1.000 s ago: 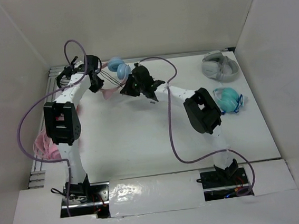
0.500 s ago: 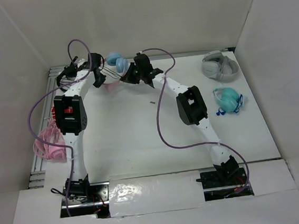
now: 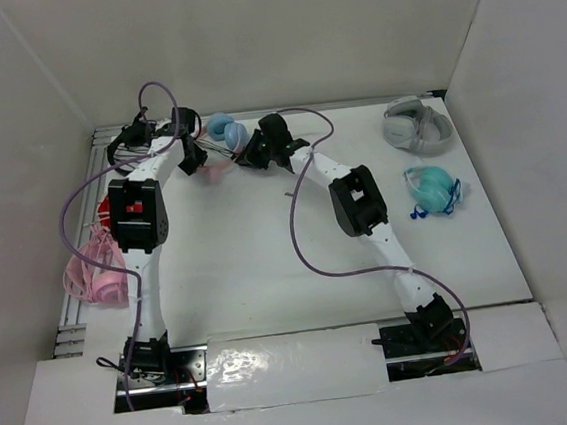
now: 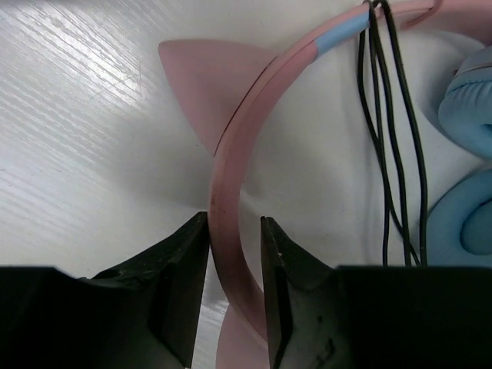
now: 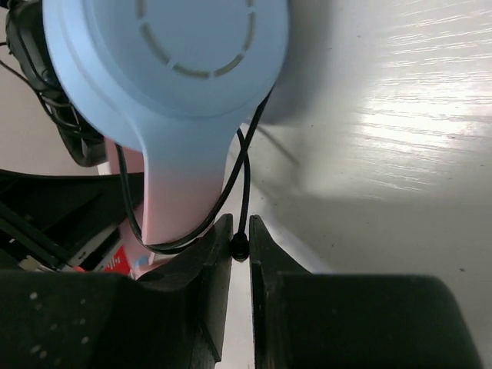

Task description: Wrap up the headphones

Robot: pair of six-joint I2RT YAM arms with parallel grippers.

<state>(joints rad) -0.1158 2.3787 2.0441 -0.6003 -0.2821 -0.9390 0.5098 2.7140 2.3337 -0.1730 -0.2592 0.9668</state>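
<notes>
Pink plastic fills the left wrist view. The thin headband (image 4: 231, 177) of the headphones (image 3: 224, 136) runs between the fingers of the left gripper (image 4: 234, 231), which stand partly open around it and do not pinch it, with one cat ear (image 4: 201, 83) lying just beyond on the white table (image 4: 84, 115). Further right along the band, where pink gives way to blue, several strands of the thin black cable (image 4: 382, 131) cross it side by side, so a few turns seem to be on already. Beside them sit the light-blue ear cups (image 4: 470, 115).

From above, the headphones lie at the far edge of the table between the two arms, the left gripper on one side and the right gripper (image 3: 257, 154) on the other. In the right wrist view an ear cup (image 5: 165, 61) hangs close over the fingers, and the right gripper (image 5: 240, 234) is nearly closed on a single run of cable (image 5: 244, 192), which loops round the pink stem below the cup.

The wrap looks partly done (how much slack is left, I cannot tell). What remains, as I judge it, is to carry the held run round again and secure the end. Well to the right, the grey-white headphones (image 3: 418, 124) and the teal headphones (image 3: 430, 188) lie apart from the work.
</notes>
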